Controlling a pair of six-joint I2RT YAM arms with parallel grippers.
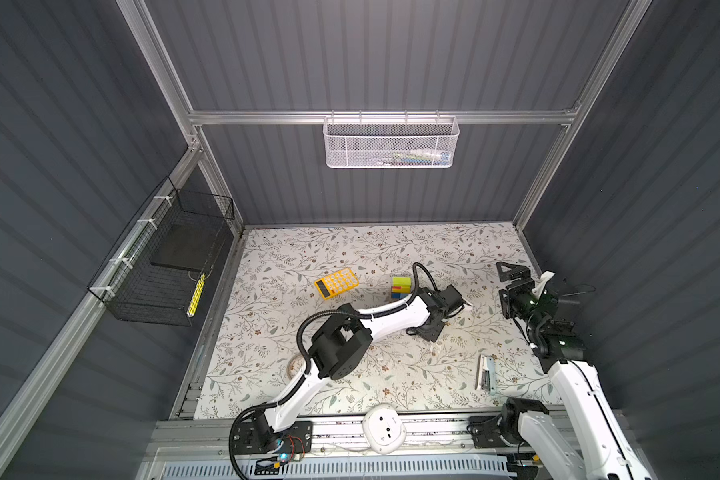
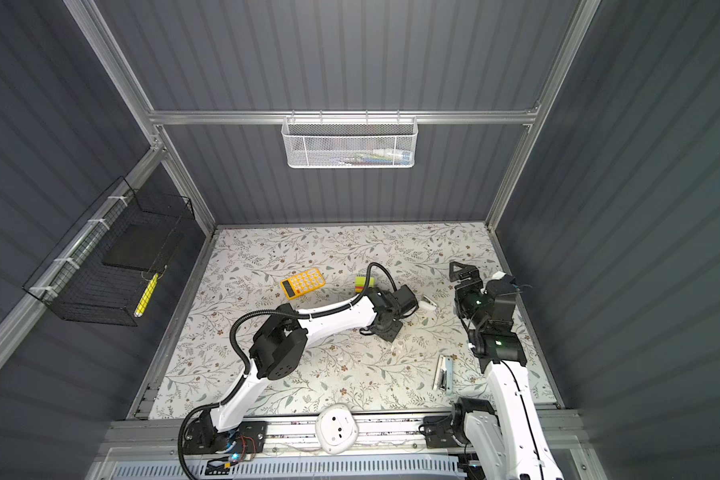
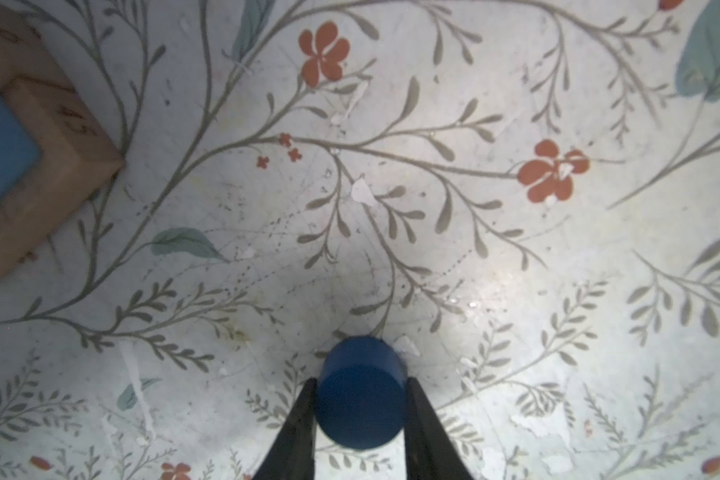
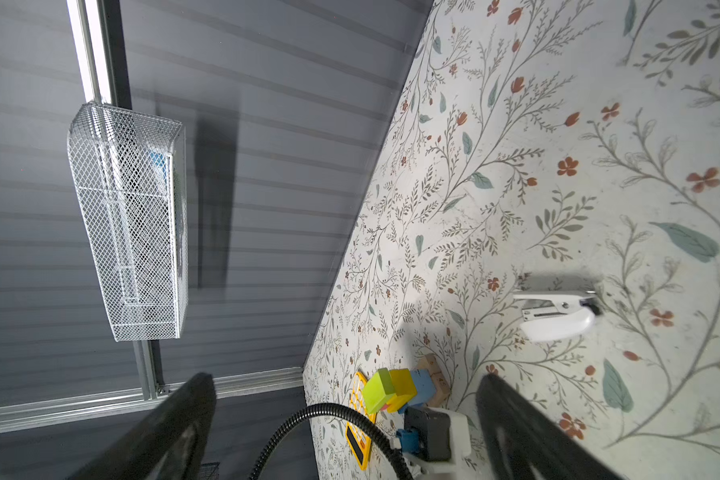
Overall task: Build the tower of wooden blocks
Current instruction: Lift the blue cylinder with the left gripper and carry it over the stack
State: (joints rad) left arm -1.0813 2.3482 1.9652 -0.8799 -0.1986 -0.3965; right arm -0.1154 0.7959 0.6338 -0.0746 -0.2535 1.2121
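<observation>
The partly built wood block tower (image 1: pixel 400 287) stands mid-table, right of a calculator, and shows in both top views. A lime bar and a yellow block top it (image 4: pixel 391 388), with light-blue and tan blocks beneath. In the left wrist view its tan blocks (image 3: pixel 59 166) and a light-blue block (image 3: pixel 1 153) sit at the frame edge. My left gripper (image 1: pixel 428 331) points down at the table just in front and to the right of the tower. Its fingers press both sides of a blue short cylinder (image 3: pixel 360 399). My right gripper (image 4: pixel 346 380) hovers at the far right, open and holding nothing.
A yellow calculator (image 1: pixel 336 283) lies left of the tower. A small white stapler (image 4: pixel 558 311) lies right of my left wrist, and another stapler (image 1: pixel 486 372) is at front right. A clear tape roll (image 1: pixel 294 365) peeks from under the left arm. Baskets hang on the back wall (image 1: pixel 389 141) and left wall (image 1: pixel 163 266).
</observation>
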